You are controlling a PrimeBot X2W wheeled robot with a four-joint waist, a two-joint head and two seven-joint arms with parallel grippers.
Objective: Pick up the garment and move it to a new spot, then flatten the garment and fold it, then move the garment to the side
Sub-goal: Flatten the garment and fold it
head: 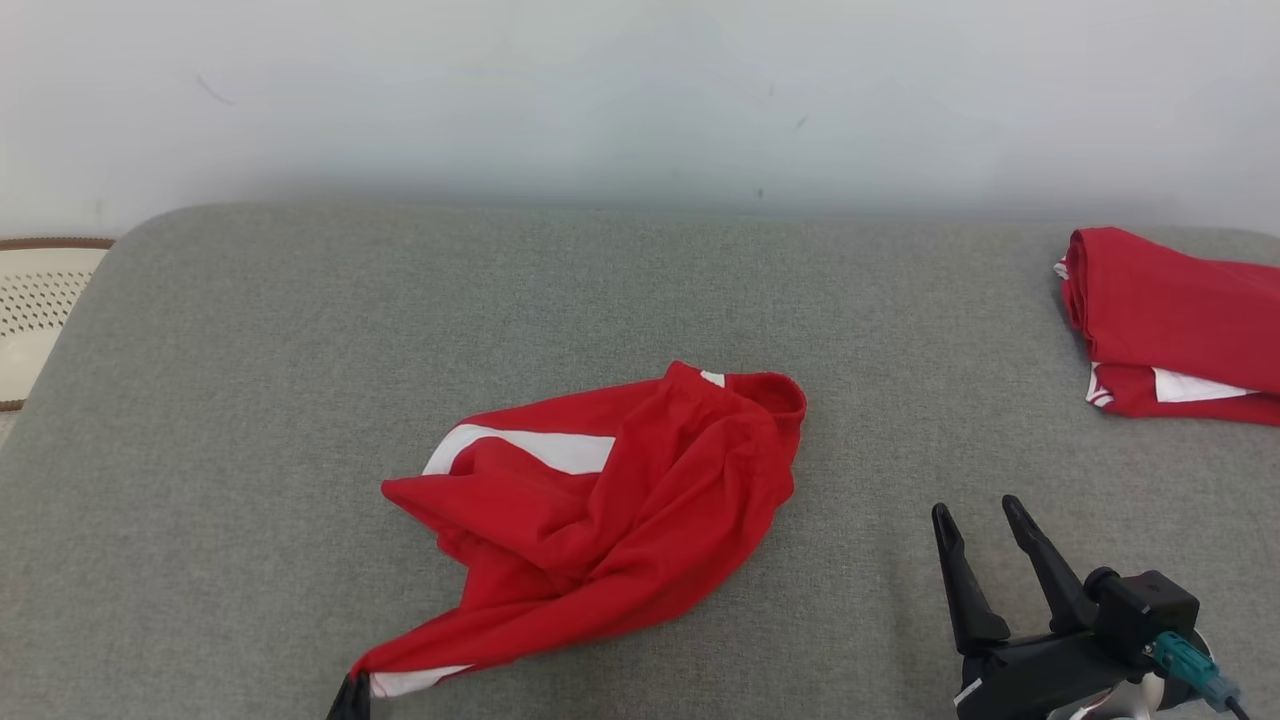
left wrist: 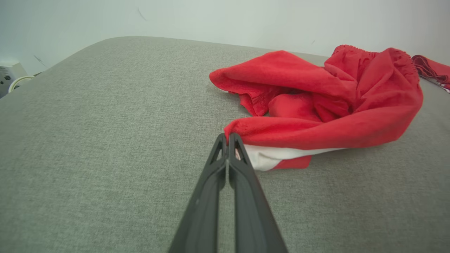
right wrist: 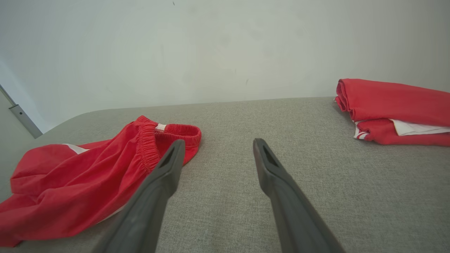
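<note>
The garment [head: 610, 505] is a crumpled pair of red shorts with white stripes, lying in the middle of the grey padded surface [head: 300, 330]. Its elastic waistband points to the far right; one corner stretches toward the near left. My left gripper [head: 350, 698] is shut on that near corner at the bottom edge of the head view. In the left wrist view the two dark fingers [left wrist: 228, 138] meet on the hem of the garment [left wrist: 327, 105], beside a white stripe. My right gripper [head: 978, 512] stands open to the right of the garment [right wrist: 88, 179], holding nothing, its fingertips [right wrist: 217, 142] apart above bare fabric.
A folded red and white garment [head: 1170, 325] lies at the far right edge of the surface, and appears as the folded pile [right wrist: 393, 110] in the right wrist view. A pale perforated object [head: 35, 310] sits beyond the left edge. A white wall rises behind.
</note>
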